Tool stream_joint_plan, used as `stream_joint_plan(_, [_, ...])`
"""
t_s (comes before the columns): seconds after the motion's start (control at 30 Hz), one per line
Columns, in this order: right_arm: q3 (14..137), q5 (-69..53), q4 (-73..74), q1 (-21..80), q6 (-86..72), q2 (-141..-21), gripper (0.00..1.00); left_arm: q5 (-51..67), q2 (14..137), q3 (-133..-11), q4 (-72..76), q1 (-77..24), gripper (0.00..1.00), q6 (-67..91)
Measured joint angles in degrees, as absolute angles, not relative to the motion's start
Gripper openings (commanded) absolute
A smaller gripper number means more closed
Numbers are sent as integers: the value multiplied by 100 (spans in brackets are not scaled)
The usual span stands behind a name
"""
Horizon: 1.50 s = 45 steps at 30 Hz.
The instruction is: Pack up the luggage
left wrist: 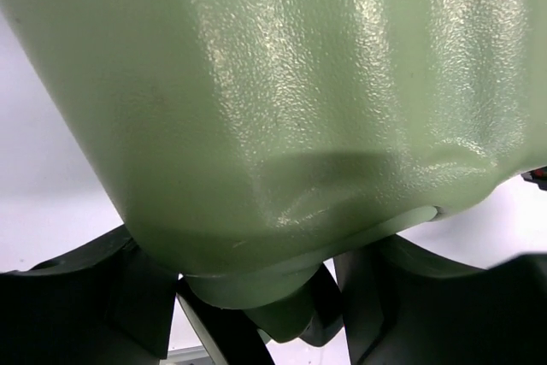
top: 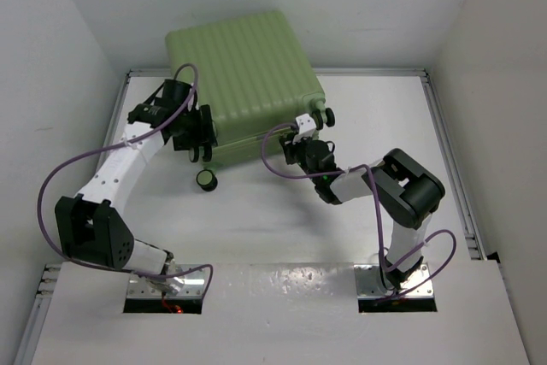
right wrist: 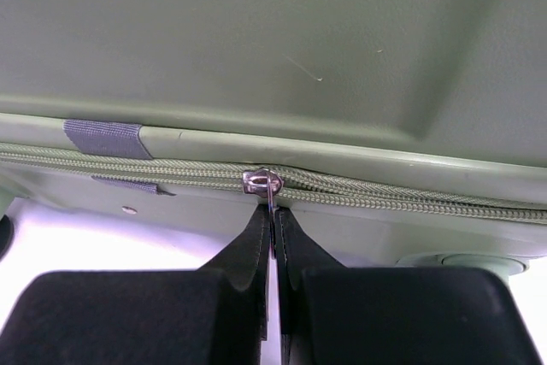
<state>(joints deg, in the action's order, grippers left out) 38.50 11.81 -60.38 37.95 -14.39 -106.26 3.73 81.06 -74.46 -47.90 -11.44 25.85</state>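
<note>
Right tool [right wrist: 273, 215] pinched shut on zipper pull [right wrist: 263, 182] along near side of luggage [top: 244, 74]. Luggage closed, flat on worktop [top: 282, 228], far middle. Left tool [left wrist: 256, 279]: jaws apart, straddling its near-left corner; contact unclear.

Luggage [top: 244, 74]: pale green, ribbed shell, fine pebbled grain close up. Zip tape [right wrist: 385, 190]: matching green. Slider [right wrist: 262, 182]: silver. Fabric tab [right wrist: 102, 137]: grey. Small round piece [top: 207, 179]: black, pale centre. Surface [top: 282, 228]: white. Cables [top: 77, 164]: purple
</note>
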Motion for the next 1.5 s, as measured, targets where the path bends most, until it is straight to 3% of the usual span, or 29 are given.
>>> stream_joint_plan(0.1, [3850,1240,-6014,3795,-1494,-10624,0,541,8149,-7485,-4836,-1041,7,2578])
stream_joint_plan(0.23, [3850,1332,-5902,3763,-1608,-10586,0,775,8169,-7485,-4849,-904,0,2582])
stream_joint_plan(0.67, [3146,1481,-5843,2779,-1778,-9939,0,1925,8440,-7550,-4740,38,0,2392])
stream_joint_plan(0.97, [3089,735,-5992,2276,-1949,-9907,0,2268,9002,-8079,-4864,445,0,1914])
stream_joint_plan(1.5, [5833,-1232,-5645,1417,-1754,-11950,0,1728,10053,-9609,-5867,908,0,416])
